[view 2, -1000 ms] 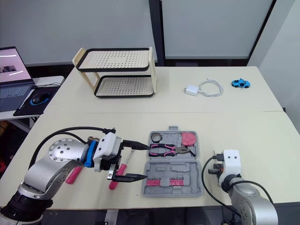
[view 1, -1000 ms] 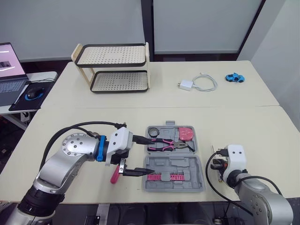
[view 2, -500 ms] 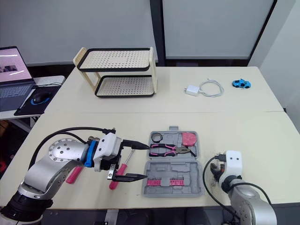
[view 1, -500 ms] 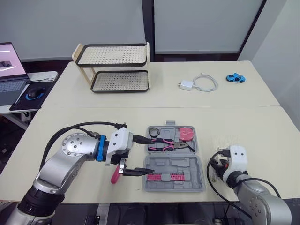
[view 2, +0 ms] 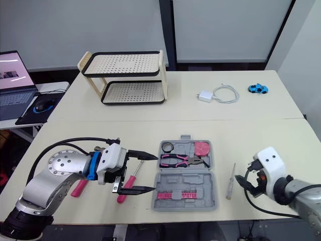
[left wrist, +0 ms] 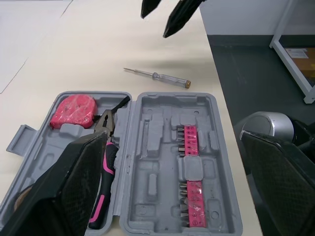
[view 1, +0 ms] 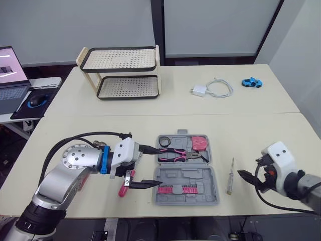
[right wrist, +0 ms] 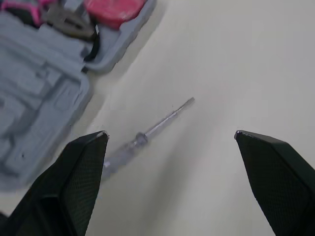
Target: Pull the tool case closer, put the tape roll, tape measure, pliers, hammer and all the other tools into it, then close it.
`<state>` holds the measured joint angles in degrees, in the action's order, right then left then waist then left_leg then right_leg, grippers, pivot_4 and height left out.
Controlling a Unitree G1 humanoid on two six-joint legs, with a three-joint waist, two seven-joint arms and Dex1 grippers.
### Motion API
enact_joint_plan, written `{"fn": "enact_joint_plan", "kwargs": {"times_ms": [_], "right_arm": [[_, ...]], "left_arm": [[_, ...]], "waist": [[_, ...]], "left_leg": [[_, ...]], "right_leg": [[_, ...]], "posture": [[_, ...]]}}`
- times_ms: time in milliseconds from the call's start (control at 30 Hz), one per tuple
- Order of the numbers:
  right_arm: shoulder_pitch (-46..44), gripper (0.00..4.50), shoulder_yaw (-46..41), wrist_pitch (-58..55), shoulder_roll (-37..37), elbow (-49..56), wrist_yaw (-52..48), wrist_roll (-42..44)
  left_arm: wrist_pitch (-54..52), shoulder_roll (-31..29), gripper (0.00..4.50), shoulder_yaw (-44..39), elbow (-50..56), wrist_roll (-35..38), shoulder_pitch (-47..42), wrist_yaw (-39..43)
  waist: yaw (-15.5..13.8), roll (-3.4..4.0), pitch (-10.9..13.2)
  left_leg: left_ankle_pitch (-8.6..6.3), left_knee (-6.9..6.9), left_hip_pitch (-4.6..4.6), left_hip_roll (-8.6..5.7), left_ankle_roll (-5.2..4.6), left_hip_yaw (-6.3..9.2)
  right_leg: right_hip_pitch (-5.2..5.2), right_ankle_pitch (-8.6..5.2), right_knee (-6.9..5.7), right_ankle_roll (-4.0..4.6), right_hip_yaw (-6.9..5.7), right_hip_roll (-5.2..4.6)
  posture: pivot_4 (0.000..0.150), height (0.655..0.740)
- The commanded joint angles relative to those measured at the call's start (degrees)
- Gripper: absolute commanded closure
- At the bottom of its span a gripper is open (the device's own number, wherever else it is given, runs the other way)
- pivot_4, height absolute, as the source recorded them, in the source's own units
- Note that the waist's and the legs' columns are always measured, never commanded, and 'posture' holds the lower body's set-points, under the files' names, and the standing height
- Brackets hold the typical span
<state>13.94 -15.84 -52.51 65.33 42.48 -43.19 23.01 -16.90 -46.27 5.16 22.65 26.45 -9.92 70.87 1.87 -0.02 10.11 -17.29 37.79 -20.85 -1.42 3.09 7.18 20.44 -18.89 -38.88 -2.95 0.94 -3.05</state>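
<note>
The grey tool case (view 1: 200, 173) lies open near the table's front edge. Inside it are pink-handled pliers (view 1: 178, 154), a pink tape measure (view 1: 199, 143), a black tape roll (view 1: 164, 142) and a pink bit strip (view 1: 175, 190). My left gripper (view 1: 163, 166) is open at the case's left edge, its fingers (left wrist: 74, 182) spread over the lid. A pink-handled screwdriver (view 1: 122, 189) lies under that gripper, and another pink handle (view 2: 77, 187) lies further left. A clear screwdriver (view 1: 230, 175) rests on the table right of the case. My right gripper (view 1: 249, 179) is open just right of it, fingers (right wrist: 74, 172) wide apart.
A two-tier perforated rack (view 1: 123, 73) stands at the back left. A white charger with cable (view 1: 210, 89) and a blue toy car (view 1: 251, 83) lie at the back right. A laptop (view 1: 10, 75) and mouse (view 1: 36, 99) sit on a side table to the left.
My right gripper has opened and risen and turned. The clear screwdriver now lies on the table right of the case. The left arm has hardly moved.
</note>
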Motion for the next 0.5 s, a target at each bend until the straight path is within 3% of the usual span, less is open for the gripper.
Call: {"fn": "enact_joint_plan", "kwargs": {"times_ms": [33,200,367,500], "right_arm": [[1.3,0.08,4.0,22.4,9.1,-5.8,-12.4,-9.6],[-10.2,0.08,17.1,48.8,16.3,-17.1,-24.7,-21.1],[-27.0,0.08,31.8,61.9,10.8,-25.5,-34.5,-33.4],[-35.3,0.08,38.6,64.9,5.2,-28.7,-39.4,-40.0]], "left_arm": [[1.7,-1.1,0.00,-1.3,0.7,-0.3,0.5,0.8],[1.3,-0.6,0.00,-0.4,1.9,-0.5,0.6,-0.2],[-0.3,-0.3,0.00,0.7,3.4,-0.3,-0.4,-1.5],[-1.5,-0.4,0.00,1.1,4.4,-0.2,-0.8,-2.3]], "waist": [[0.0,-0.14,0.1],[0.1,-0.24,0.2],[0.0,-0.43,0.3],[0.0,-0.49,0.4]], "left_leg": [[0.00,0.02,0.00,0.04,0.00,0.01],[0.00,0.08,-0.01,0.13,0.00,-0.07],[0.01,0.05,-0.03,0.19,0.02,-0.01],[0.02,0.09,-0.07,0.20,0.04,0.01]], "right_leg": [[-0.02,0.00,0.00,0.00,-0.03,0.04],[-0.03,0.00,0.00,0.00,0.07,-0.11],[-0.01,0.01,0.04,0.00,0.04,-0.12],[0.01,0.01,0.02,0.00,0.04,-0.14]], "posture": [[0.150,0.7400],[0.150,0.7400],[0.150,0.7400],[0.150,0.7400]]}}
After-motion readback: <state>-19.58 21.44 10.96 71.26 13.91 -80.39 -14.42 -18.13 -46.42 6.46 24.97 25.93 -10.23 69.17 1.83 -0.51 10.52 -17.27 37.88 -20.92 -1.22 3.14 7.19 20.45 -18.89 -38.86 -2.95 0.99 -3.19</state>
